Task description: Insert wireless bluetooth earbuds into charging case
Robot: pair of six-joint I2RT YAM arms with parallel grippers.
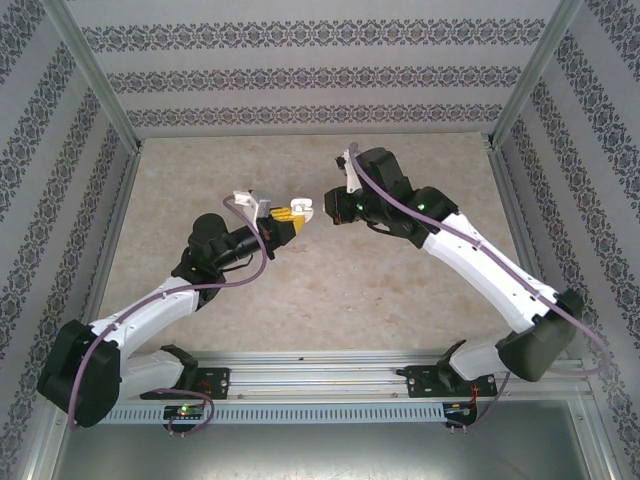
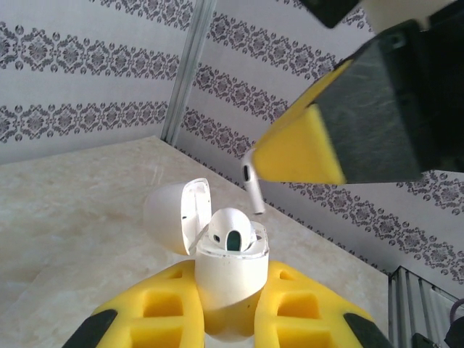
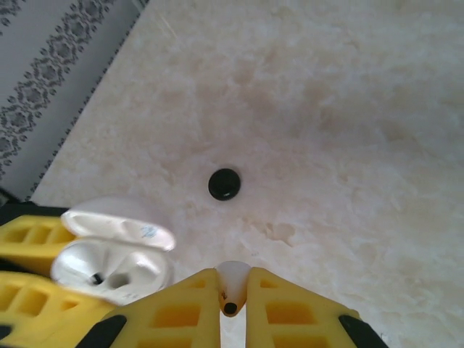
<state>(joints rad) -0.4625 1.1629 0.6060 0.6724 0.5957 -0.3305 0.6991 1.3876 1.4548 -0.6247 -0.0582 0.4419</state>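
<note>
On table past earbud — blk disc

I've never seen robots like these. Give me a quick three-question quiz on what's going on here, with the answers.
1. Fill in: the right hand pinches a tiny white stemmed ____ close to the small white plastic charging case.
2. Which hand grips that case? A) left hand B) right hand C) neither
3. True or false: the case is closed.
Key: 1 earbud; 2 A; 3 false.
</note>
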